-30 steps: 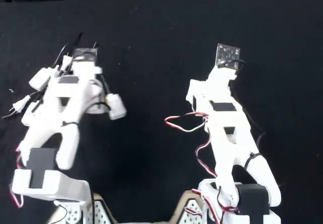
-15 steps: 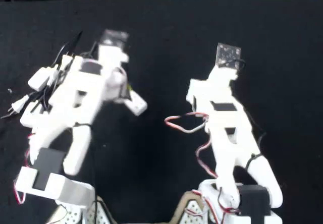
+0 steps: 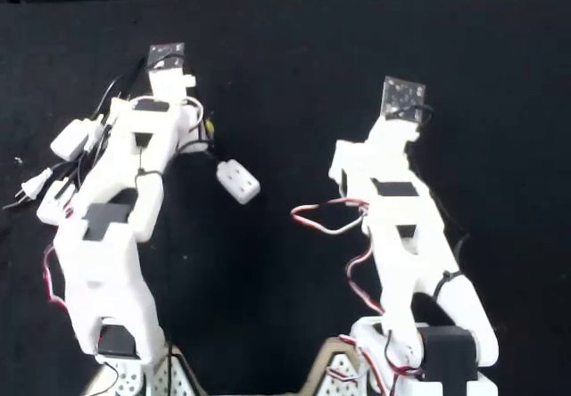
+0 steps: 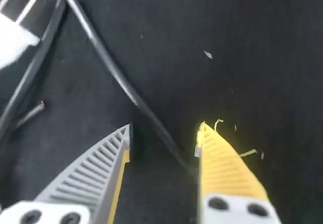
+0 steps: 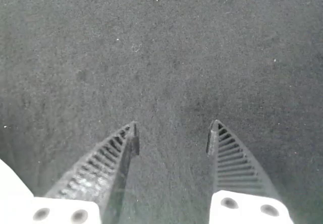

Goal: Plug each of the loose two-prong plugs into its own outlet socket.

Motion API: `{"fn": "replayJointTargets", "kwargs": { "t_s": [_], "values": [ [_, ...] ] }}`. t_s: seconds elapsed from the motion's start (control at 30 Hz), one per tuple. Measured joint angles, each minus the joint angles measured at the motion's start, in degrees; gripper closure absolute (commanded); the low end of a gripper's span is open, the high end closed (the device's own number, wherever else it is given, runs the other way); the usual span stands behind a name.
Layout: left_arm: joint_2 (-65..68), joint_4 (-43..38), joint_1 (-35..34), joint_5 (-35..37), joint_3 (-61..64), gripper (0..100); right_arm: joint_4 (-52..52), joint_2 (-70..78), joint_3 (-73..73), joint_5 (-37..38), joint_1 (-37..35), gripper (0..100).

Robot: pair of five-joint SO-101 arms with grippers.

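Well left of the white outlet block [image 3: 238, 181] lies the loose plug [image 3: 36, 185], probably light and rigid, best pinched across its body; the left tool [image 4: 164, 128] gapes wide astride a black cable [image 4: 118, 80]

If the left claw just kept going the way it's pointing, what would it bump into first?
Most likely the thin black cable, which runs slantwise between the fingers of the open left claw. The black tabletop lies just behind it. Depth is hard to judge here.
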Motion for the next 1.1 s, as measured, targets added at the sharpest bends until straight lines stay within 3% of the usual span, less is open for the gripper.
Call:
{"fn": "replayJointTargets", "kwargs": {
  "t_s": [0.13,0.23,0.43,0.8,1.1],
  "values": [
    [3.96,4.75,-0.09,1.41,-6.33,80,0.0,0.0,0.0,0.0,0.0,78.6],
    [4.31,13.8,-0.09,1.49,-9.49,85,0.0,0.0,0.0,0.0,0.0,78.6],
    [4.22,27.52,0.09,1.49,-11.08,83,0.0,0.0,0.0,0.0,-2.9,78.6],
    [-2.64,29.45,0.09,1.49,-1.93,83,2.46,0.0,0.0,2.46,-4.4,78.6],
    [-15.3,27.69,-1.58,1.49,7.56,83,3.96,-5.98,3.96,15.47,-18.2,78.3]
  ]
}}
